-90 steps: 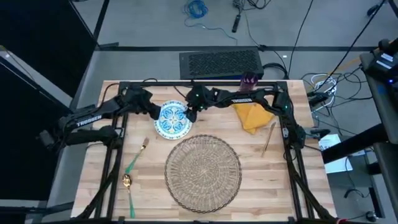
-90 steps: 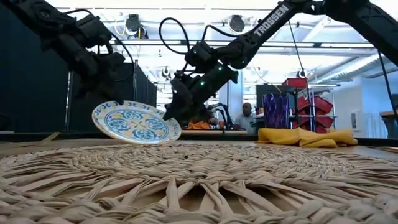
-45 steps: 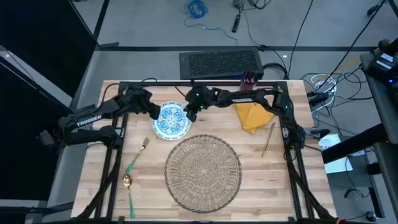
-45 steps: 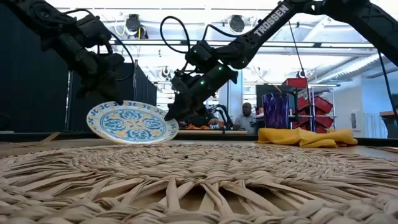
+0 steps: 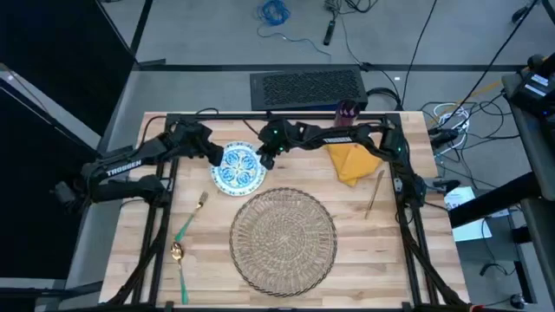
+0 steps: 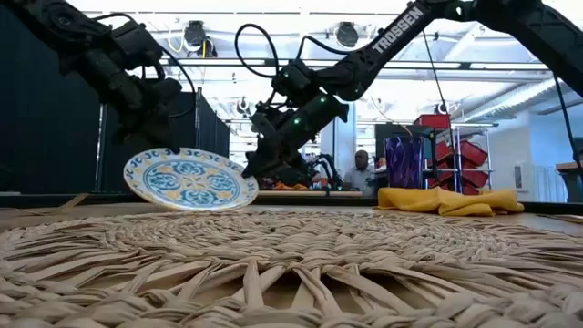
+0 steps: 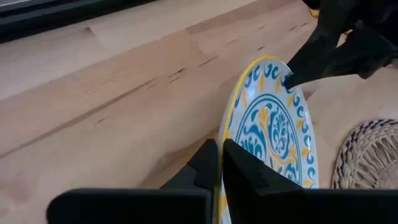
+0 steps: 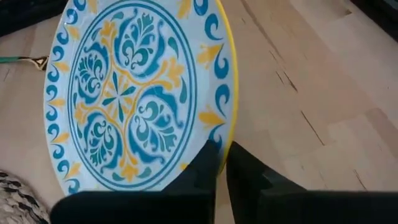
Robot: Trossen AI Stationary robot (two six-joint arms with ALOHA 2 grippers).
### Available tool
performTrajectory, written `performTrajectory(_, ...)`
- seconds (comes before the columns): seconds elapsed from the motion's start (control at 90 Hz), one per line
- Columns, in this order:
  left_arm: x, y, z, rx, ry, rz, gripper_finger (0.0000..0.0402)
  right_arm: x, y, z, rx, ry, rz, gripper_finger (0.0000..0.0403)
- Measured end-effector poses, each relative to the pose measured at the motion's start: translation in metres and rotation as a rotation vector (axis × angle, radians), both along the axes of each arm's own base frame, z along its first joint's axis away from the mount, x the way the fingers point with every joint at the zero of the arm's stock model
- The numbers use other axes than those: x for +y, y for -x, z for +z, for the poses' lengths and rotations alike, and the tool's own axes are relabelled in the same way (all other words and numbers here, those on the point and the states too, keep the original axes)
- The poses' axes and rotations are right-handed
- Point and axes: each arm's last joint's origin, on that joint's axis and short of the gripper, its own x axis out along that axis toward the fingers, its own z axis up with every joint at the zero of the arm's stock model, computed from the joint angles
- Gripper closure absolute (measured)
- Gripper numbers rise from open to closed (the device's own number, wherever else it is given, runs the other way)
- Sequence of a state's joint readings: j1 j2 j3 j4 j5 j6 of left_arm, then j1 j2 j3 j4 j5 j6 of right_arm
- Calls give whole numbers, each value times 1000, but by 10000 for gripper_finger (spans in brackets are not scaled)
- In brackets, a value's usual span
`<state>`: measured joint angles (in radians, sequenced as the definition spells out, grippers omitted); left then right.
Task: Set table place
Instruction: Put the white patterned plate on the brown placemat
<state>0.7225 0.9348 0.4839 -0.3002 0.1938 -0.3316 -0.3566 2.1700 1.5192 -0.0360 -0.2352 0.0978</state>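
Plate: round blue-and-yellow patterned plate (image 6: 189, 179), both grippers pinching opposite rims.
Left gripper (image 7: 219, 163): clamped on rim.
Right gripper (image 8: 221, 163): clamped on rim.
Low view only: plate lifted clear, patterned face tilted toward the round woven wicker placemat (image 6: 291, 269).

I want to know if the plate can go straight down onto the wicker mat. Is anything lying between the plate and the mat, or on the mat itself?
Nothing visible does. The plate, held at opposite rims by the left pincer and right pincer, hangs just beyond the placemat, whose top is bare.

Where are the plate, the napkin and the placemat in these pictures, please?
plate (image 5: 239, 168): high view, on its patterned centre.
napkin (image 5: 351, 162): high view, on the middle of the yellow cloth.
placemat (image 5: 283, 239): high view, on the woven centre.
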Motion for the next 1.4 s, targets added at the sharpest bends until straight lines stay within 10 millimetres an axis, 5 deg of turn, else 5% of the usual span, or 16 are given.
performTrajectory(0.433,-6,-8,3,-46,3,-41,401,2,0,0,9,-4,2,359)
performTrajectory(0.622,-7,-9,4,-69,15,-72,401,-6,3,40,-116,34,-9,305)
performTrajectory(0.922,-14,-15,4,-71,29,-103,401,-13,17,70,-152,62,-31,244)
performTrajectory(1.233,-17,-21,9,-124,-3,-99,401,-19,23,72,-126,58,-52,236)
performTrajectory(1.4,-15,-21,11,-125,-8,-91,401,-14,36,53,98,-32,-50,236)
